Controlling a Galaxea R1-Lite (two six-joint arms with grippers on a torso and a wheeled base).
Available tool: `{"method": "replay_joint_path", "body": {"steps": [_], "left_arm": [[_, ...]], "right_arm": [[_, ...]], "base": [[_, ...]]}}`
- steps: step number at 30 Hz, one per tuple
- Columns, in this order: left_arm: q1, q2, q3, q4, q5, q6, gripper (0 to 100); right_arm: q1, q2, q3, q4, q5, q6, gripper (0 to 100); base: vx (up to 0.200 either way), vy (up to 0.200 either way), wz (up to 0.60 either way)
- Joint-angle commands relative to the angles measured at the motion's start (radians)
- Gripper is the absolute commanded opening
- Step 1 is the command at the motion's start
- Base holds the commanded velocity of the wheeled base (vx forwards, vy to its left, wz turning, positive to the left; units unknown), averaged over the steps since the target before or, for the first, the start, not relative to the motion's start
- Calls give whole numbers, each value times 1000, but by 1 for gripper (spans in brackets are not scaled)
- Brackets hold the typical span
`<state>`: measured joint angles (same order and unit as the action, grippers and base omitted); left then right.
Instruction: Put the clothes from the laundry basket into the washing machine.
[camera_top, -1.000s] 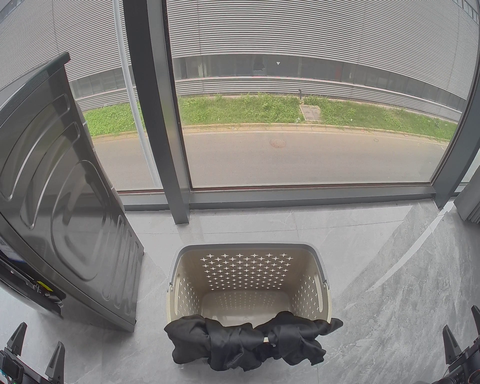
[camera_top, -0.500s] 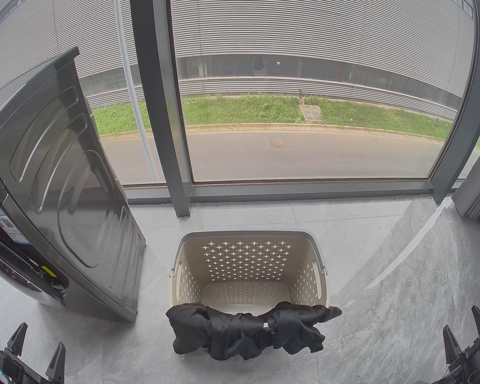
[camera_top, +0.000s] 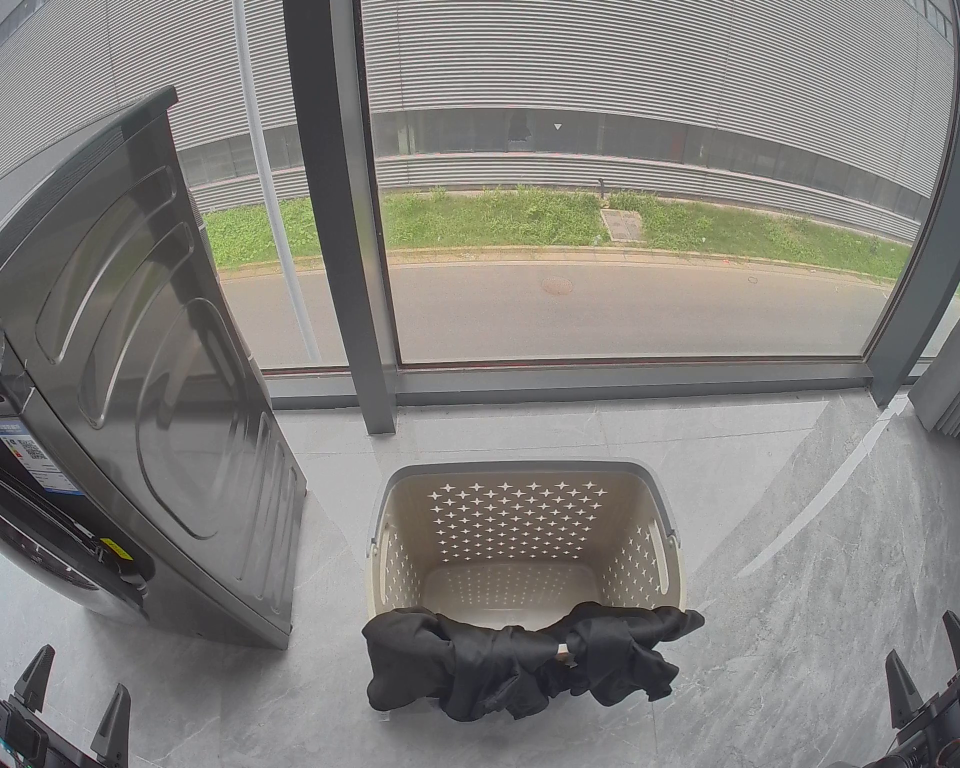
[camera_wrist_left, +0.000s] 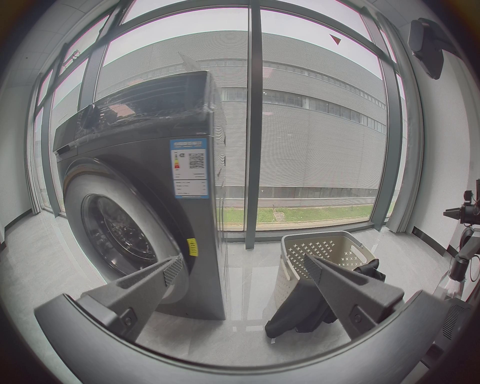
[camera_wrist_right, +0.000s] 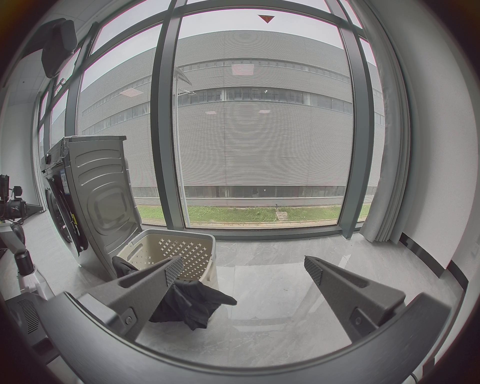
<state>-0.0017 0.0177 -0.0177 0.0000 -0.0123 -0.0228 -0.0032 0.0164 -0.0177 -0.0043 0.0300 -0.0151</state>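
We see the black crumpled garment (camera_top: 520, 665) draped over the near rim of the beige perforated plastic laundry basket (camera_top: 520, 520), with its folds hanging down the basket's outer wall. The basket stands on the grey marbled floor (camera_top: 800, 560), near the tall window (camera_top: 620, 250) at the floor's far edge. The dark grey front-loading washing machine (camera_top: 150, 400) stands just beside it on the left.

The left gripper (camera_top: 80, 675) hangs low at the floor's near left, in front of the washing machine. It is well apart from the garment, which lies off to its right. Its fingers are spread wide with nothing between them. The right gripper (camera_top: 920, 640) hangs at the near right, also well apart from the garment. Its fingers are equally wide and empty.

In the left wrist view the garment (camera_wrist_left: 300, 310) shows behind one finger of the left gripper (camera_wrist_left: 242, 261).
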Motion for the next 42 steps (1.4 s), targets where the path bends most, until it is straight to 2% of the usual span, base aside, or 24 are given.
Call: {"method": "replay_joint_path", "body": {"steps": [1,36,42], "left_arm": [[0,-16,18,0,0,0,100],[0,-16,18,0,0,0,100],[0,-16,18,0,0,0,100]], "right_arm": [[0,-1,18,0,1,0,100],[0,-1,18,0,1,0,100],[0,-1,18,0,1,0,100]], "base": [[0,200,0],[0,200,0],[0,0,0]]}}
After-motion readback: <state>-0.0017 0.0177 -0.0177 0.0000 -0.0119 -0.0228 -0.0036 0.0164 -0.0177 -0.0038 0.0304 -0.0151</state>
